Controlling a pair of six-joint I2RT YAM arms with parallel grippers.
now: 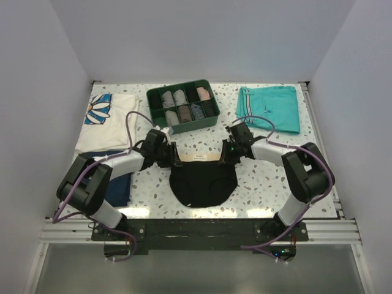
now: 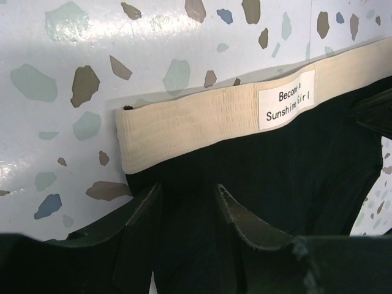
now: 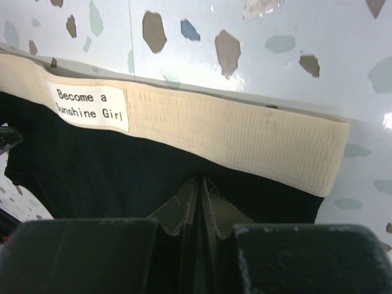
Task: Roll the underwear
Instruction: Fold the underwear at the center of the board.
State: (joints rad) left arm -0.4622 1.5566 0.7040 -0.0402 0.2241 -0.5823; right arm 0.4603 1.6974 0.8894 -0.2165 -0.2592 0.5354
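Black underwear (image 1: 204,184) crosswise, waistband (image 1: 197,157) farthest.

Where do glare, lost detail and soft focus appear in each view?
Top external: bright glare on the table at its near edge, the underwear a featureless black. Left wrist: label sharp, tool fingers soft. Right wrist: glare at the table's right edge.

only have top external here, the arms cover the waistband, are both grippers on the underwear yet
Observer: The right wrist view shows the right gripper shut, its tips pinched on the black fabric of the underwear just below the beige waistband.
Operator: and the left one
Observer: In the left wrist view the left gripper is open, jaws apart over the black fabric below the waistband's end.
Operator: whats the white patch
Observer: A label reading "Become a Sunshine Girl".
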